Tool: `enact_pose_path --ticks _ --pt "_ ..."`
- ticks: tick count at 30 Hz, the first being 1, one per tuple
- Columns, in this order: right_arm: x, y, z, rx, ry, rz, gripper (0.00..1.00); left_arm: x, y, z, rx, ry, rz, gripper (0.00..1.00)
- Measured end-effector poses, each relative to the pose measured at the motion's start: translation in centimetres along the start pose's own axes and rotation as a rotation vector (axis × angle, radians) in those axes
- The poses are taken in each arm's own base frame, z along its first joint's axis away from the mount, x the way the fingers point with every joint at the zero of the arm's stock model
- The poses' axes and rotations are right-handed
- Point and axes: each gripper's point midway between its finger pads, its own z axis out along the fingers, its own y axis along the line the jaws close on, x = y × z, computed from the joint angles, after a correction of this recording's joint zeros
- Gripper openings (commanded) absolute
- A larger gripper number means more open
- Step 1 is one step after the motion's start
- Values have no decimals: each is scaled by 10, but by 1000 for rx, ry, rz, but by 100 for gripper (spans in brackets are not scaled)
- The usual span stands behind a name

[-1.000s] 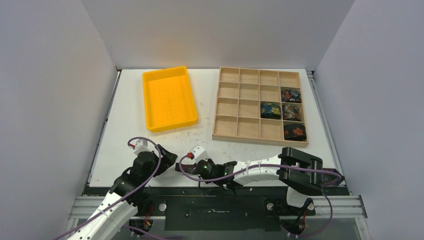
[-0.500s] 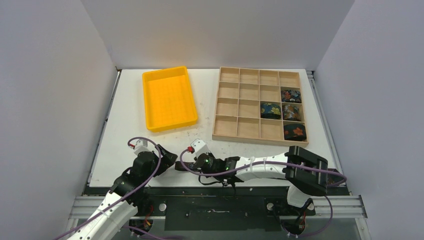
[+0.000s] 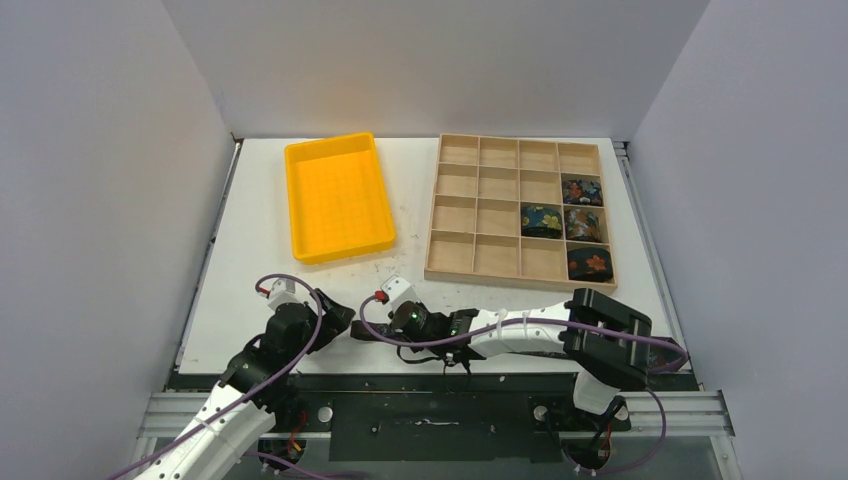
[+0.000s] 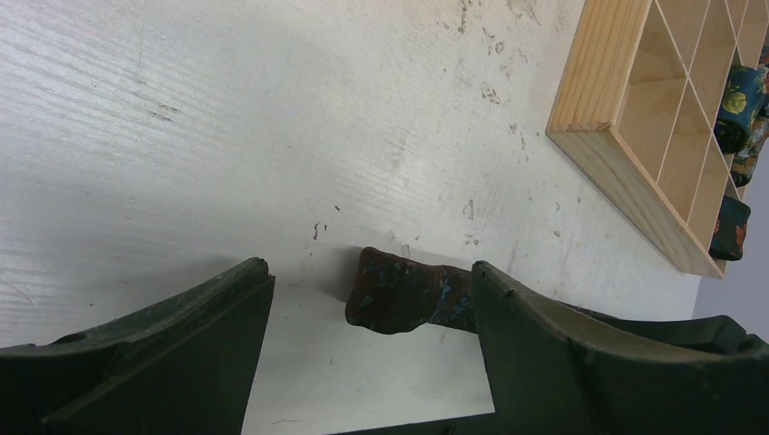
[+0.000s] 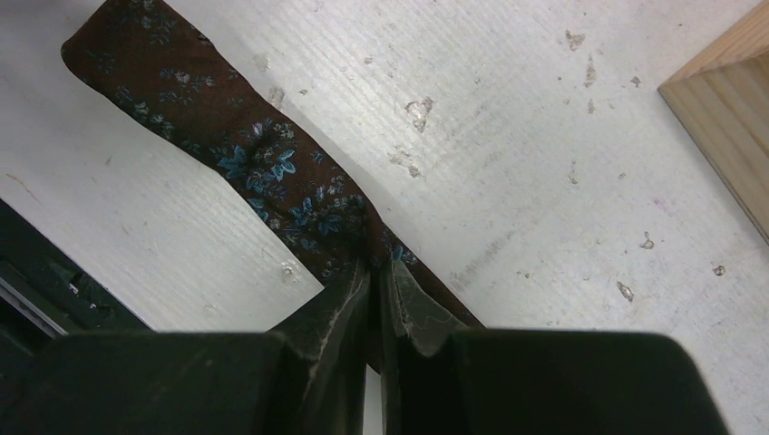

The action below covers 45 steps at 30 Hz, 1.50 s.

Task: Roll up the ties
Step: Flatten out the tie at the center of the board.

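A brown tie with small blue flowers lies flat as a strip on the white table near the front edge. My right gripper is shut on it, pinching the cloth partway along. The tie's free end shows between the fingers of my left gripper, which is open and touches nothing. In the top view both grippers meet near the front edge, left and right. Several rolled ties sit in cells on the right side of the wooden tray.
A yellow bin stands at the back left with nothing in it. The wooden tray's near corner is close on the right of the left wrist view. Grey walls close in both sides and the back.
My right wrist has shifted slightly away from the front edge, still pinching the tie. The left arm has not moved.
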Motion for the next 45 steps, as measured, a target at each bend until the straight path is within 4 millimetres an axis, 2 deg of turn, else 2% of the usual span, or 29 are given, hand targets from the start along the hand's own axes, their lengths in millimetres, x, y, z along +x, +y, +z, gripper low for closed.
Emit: enact_pose_path --ticks 4,6,8,12,16,19,22,24,26,27,30,33,37,40,45 --pt "0 4 0 -19 2 1 7 0 0 0 0 0 -1 78" --pt "1 5 1 -25 2 2 12 0 0 0 0 0 -2 78" --pt "2 6 3 -27 7 3 24 0 0 0 0 0 -3 78" --pt "5 7 4 -30 15 11 54 0 0 0 0 0 -4 78" --pt "3 6 1 -26 12 15 65 -1 -2 -2 0 0 -4 77" --pt "-9 1 -14 -27 -28 39 65 -7 -10 -8 17 -9 -7 69" --pt "-22 -8 -36 -35 -96 96 59 -16 -25 -16 62 -19 -12 37" --pt "-22 -21 -47 -34 -139 159 54 -16 -36 -19 105 -8 -9 18" --pt "-16 -36 -51 -20 -162 222 50 -12 -46 -19 147 23 -8 3" --pt "-8 -46 -52 -10 -166 259 49 -9 -51 -19 164 46 -6 0" --pt "19 -63 -51 20 -146 323 45 6 -62 -14 216 119 3 0" --pt "34 -65 -53 20 -135 350 43 27 -63 -5 236 203 13 0" --pt "29 -65 -59 5 -169 384 41 45 -59 1 221 265 27 0" --pt "22 -64 -62 -6 -195 402 41 46 -56 5 210 264 25 0" --pt "23 -64 -64 -9 -203 416 40 44 -42 10 167 224 8 0"
